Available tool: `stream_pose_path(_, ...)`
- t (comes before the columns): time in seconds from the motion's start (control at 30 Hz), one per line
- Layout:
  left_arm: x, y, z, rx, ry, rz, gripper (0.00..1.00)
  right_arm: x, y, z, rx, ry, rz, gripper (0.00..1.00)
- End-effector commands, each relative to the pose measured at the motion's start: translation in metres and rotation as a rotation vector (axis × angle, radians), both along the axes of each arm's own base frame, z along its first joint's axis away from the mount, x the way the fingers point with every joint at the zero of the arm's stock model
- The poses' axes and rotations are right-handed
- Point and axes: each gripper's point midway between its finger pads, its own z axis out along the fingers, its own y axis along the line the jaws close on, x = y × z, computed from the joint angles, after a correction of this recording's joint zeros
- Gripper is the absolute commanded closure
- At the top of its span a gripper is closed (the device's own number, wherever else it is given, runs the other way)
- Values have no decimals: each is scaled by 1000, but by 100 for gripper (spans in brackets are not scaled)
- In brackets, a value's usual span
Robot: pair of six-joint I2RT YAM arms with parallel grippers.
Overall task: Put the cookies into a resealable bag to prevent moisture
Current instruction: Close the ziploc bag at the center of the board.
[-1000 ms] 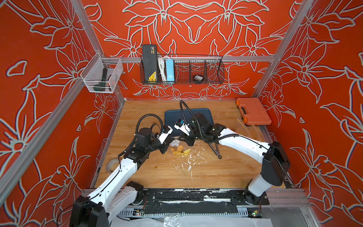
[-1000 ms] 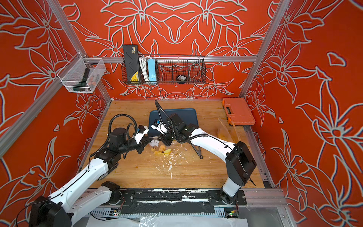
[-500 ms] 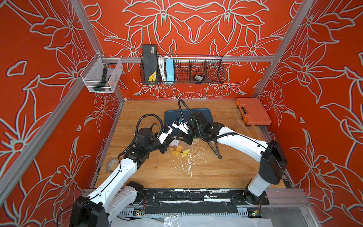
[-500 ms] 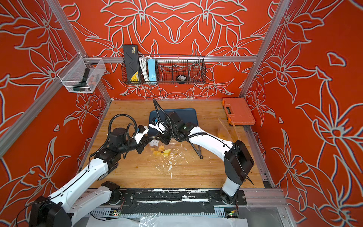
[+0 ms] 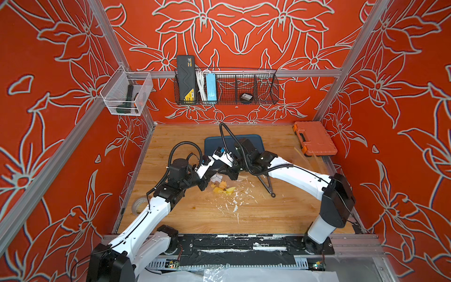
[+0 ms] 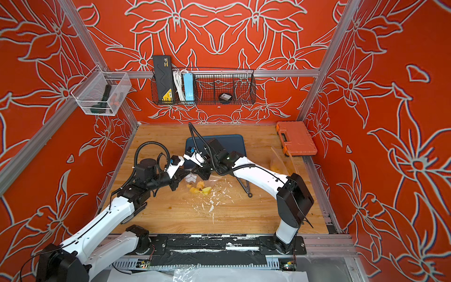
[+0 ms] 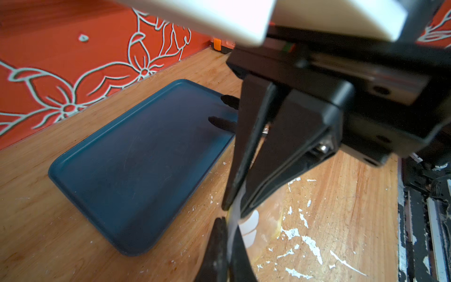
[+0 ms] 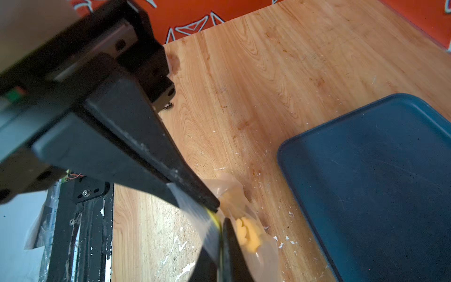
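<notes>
Left tool (image 8: pixel 212 206): closed flat on the top edge of the resealable bag (image 8: pixel 266 258). Right tool (image 7: pixel 233 208): pinched on the same edge, just beside it. Bag: lower part resting mid-table (image 5: pixel 244 214), just near of the blue tray (image 5: pixel 253 141). Cookies (image 8: pixel 247 234): yellow, showing through the film.

Left arm (image 5: pixel 156 212) and right arm (image 5: pixel 300 175): white link shells, black joint housings, thin black cable clipped along the shells. Black corrugated cable (image 5: pixel 186 143) loops over each wrist. White camera block (image 5: pixel 204 166) with blue insert behind the fingers (image 8: pixel 136 146). Fingers are matt black, wedge-shaped and taper thin. Silver screw (image 7: pixel 323 147) and red-green mark (image 8: pixel 13 94) sit at the fingers' base.
</notes>
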Motion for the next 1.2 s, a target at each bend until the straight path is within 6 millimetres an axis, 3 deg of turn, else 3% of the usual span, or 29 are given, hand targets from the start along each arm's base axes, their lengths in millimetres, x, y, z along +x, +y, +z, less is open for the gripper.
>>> stream_pose_path(0.0,-1,0,4,0,-28,-8,100,5,-5,6,-3,-56,-36,88)
stream_pose_path(0.03,-1,0,5,0,-30,-8,100,7,-9,3,-12,-57,-49,100)
stream_pose_path(0.1,0,0,4,2,-28,-5,100,5,-15,0,-26,-35,-39,100)
stream_pose_path(0.13,0,0,4,1,-30,-5,100,7,-19,-2,-37,-43,-57,89)
stream_pose_path(0.17,0,0,4,2,-29,-4,100,9,-22,-4,-39,-55,-73,70)
stream_pose_path(0.2,1,0,4,2,-29,-4,100,10,-25,-4,-36,-66,-86,66)
stream_pose_path(0.23,1,0,4,3,-28,-4,100,10,-27,-5,-38,-65,-89,89)
stream_pose_path(0.27,1,0,4,2,-26,-3,100,10,-30,-7,-45,-50,-89,100)
stream_pose_path(0.3,1,0,4,3,-28,-4,100,10,-32,-8,-53,-40,-86,99)
stream_pose_path(0.33,1,0,4,3,-29,-2,100,12,-34,-10,-62,-38,-99,71)
stream_pose_path(0.37,1,0,4,4,-28,-1,100,14,-37,-12,-62,-43,-117,61)
stream_pose_path(0.43,1,1,4,5,-27,0,100,13,-42,-16,-62,-32,-126,100)
stream_pose_path(0.47,1,1,4,5,-29,2,100,15,-45,-18,-65,-23,-134,96)
stream_pose_path(0.5,2,1,4,6,-29,4,100,16,-48,-20,-70,-22,-146,76)
stream_pose_path(0.53,2,1,4,8,-29,4,100,19,-53,-22,-73,-28,-172,69)
stream_pose_path(0.57,2,1,4,8,-30,5,100,19,-56,-23,-69,-26,-177,96)
stream_pose_path(0.6,2,2,3,8,-28,6,100,19,-59,-25,-69,-15,-183,100)
stream_pose_path(0.63,2,2,4,8,-30,5,100,20,-62,-25,-66,-3,-187,100)
stream_pose_path(0.7,2,2,4,9,-30,7,100,24,-70,-27,-70,-8,-221,71)
stream_pose_path(0.77,2,2,4,8,-30,8,100,24,-77,-30,-67,1,-233,100)
stream_pose_path(0.83,2,2,4,9,-30,7,100,24,-84,-35,-83,26,-239,97)
stream_pose_path(0.87,2,2,4,9,-30,7,100,28,-89,-38,-91,17,-269,74)
stream_pose_path(0.9,2,2,4,9,-30,7,100,29,-91,-40,-92,9,-286,73)
stream_pose_path(0.93,2,2,4,9,-30,7,100,29,-94,-42,-88,14,-290,100)
stream_pose_path(1.0,2,2,3,10,-28,8,100,28,-99,-45,-91,47,-291,100)
stream_pose_path(1.03,2,2,3,10,-29,8,100,30,-102,-48,-97,48,-303,77)
stream_pose_path(1.07,2,2,3,10,-29,8,100,31,-105,-50,-98,40,-317,71)
stream_pose_path(1.1,2,2,3,10,-27,7,100,30,-106,-51,-96,41,-317,93)
stream_pose_path(1.17,3,2,3,10,-27,8,100,29,-110,-54,-103,65,-310,100)
